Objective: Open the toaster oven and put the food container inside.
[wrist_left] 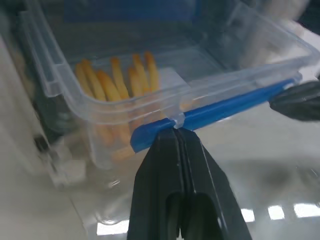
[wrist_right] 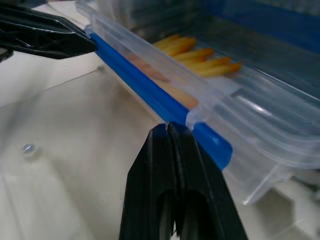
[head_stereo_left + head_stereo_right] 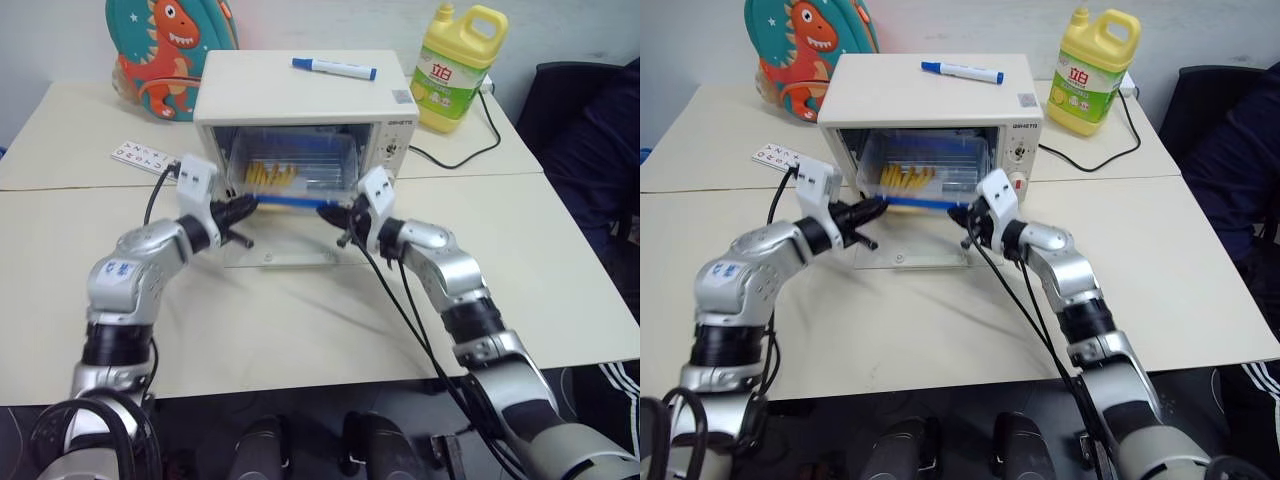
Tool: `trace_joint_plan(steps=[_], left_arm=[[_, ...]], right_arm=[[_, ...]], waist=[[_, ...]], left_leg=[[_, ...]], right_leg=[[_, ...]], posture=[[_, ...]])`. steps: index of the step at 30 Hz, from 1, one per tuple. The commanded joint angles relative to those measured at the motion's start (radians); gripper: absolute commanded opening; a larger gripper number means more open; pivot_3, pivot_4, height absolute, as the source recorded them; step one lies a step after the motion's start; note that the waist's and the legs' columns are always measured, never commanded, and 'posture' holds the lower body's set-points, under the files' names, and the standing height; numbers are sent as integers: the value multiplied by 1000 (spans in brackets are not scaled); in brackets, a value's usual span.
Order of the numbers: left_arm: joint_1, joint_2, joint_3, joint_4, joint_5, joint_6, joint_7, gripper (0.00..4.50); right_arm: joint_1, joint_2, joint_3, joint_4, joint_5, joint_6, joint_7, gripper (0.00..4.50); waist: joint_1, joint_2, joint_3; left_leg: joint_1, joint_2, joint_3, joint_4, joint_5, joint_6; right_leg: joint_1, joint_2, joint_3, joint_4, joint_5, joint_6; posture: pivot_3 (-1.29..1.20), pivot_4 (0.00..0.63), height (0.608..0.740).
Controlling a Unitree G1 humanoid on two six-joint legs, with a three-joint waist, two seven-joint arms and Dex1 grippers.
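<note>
Both claws, left claw (image 3: pixel 243 210) and right claw (image 3: pixel 335 214), were pressed together, empty, against the food container (image 3: pixel 295 170), already mostly inside the open toaster oven (image 3: pixel 300 95).

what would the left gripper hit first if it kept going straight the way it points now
Most likely the food container: the left gripper, shut, has its tips right at the container's blue strip, seemingly touching. Behind that is the toaster oven cavity.
</note>
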Motion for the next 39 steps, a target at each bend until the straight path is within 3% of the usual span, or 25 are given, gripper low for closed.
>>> trace_joint_plan(steps=[1, 4, 6, 9, 13, 17, 22, 29, 33, 36, 39], left_arm=[[-92, -39, -6, 116, 78, -105, 53, 0], [-146, -72, 16, 227, 105, -162, 80, 0], [-144, -67, 15, 215, 74, -142, 6, 0], [-79, -17, 27, 77, 6, -80, -113, 0], [82, 116, 78, -179, -98, 39, -235, 0], [340, 341, 284, -435, -255, 154, -409, 885], [532, 519, 465, -531, -333, 204, -542, 2365], [554, 576, 529, -563, -402, 240, -549, 4483], [553, 593, 517, -570, -401, 222, -544, 4483], [534, 603, 516, -536, -390, 212, -530, 4500], [536, 609, 534, -502, -387, 206, -535, 4500]], right_arm=[[-90, 29, -60, 133, -22, -105, -55, 41], [-125, 48, -80, 198, -25, -145, -42, 41], [-125, 49, -90, 191, -16, -138, -20, 41], [-49, 14, -90, 31, 36, -30, 67, 41], [140, -104, -78, -336, 134, 197, 181, 41], [418, -305, -102, -722, 280, 438, 265, 0], [608, -363, -69, -851, 288, 505, 227, 0], [544, -217, -8, -632, 111, 370, 44, 0], [428, -138, -32, -528, 109, 324, 30, 0], [348, -140, -125, -577, 257, 441, 79, 590], [291, -218, -182, -650, 354, 517, 153, 1629]], waist=[[-3, 0, 0], [-12, 0, 0], [-22, 0, 0], [-30, 0, 0], [-35, 0, 0], [-35, 0, 0], [-26, 1, 0], [-22, 2, 0], [-24, 2, 0], [-25, 3, 0], [-24, 4, 1]], left_leg=[[0, 0, 0, 0, 0, 0], [0, 1, 1, -1, 0, -1], [0, 1, 1, -2, 0, -1], [-1, 1, 3, -2, 0, -1], [0, 2, 2, -3, 0, -1], [0, 2, 2, -3, 0, -2], [2, 2, -2, -4, -5, -9], [3, 1, -3, -4, -5, -10], [1, 2, -2, -5, -3, -7], [1, 2, -1, -5, -3, -6], [1, 2, -1, -5, -3, -6]], right_leg=[[0, 0, 0, 0, 0, 0], [0, 1, 0, -1, 0, 0], [0, 1, 0, -1, 0, 0], [-2, 1, 0, -1, -1, 1], [-2, 1, 3, 0, -1, 1], [-2, 0, 4, -1, -1, 0], [0, -1, 2, -6, -2, -2], [1, -3, 1, -7, -1, -3], [-1, -1, 1, -7, -1, -3], [-2, 0, 1, -7, -1, -3], [-2, 0, 1, -7, -1, -3]], posture=[[0, 150, 740], [0, 150, 740], [0, 150, 740], [0, 150, 740], [0, 150, 740], [0, 150, 740], [0, 150, 740], [0, 150, 740], [0, 150, 740], [0, 150, 740], [0, 150, 740]])
